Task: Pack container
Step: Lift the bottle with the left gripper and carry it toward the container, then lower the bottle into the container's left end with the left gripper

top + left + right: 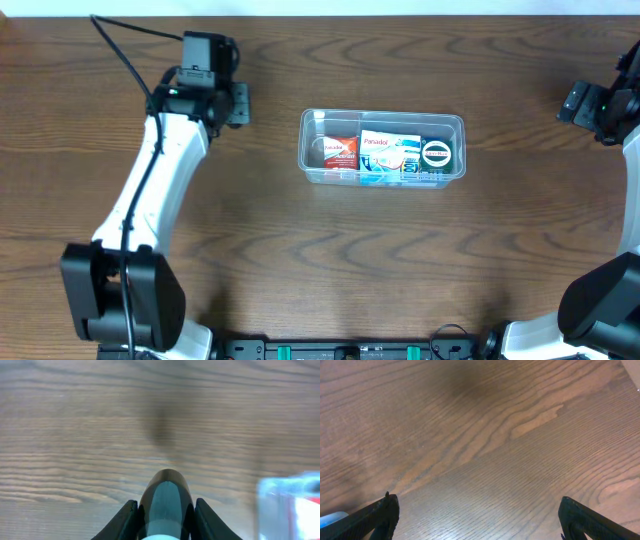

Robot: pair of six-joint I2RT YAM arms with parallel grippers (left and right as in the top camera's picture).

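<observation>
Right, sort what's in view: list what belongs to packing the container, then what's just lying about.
Belongs to the job:
container; red Panadol box, blue Panadol box and dark green box with a round white label inside it; dark rounded item held in the left gripper.

Just there:
wooden table; black cable above the left arm; right gripper, open and empty.

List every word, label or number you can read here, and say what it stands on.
"Panadol": on the red box in the container.
"Panadol": on the blue box beside it.
Smaller print on both boxes: too small to read.
Dark green box: label too small to read.
Dark object in the left gripper: no text shows.
</observation>
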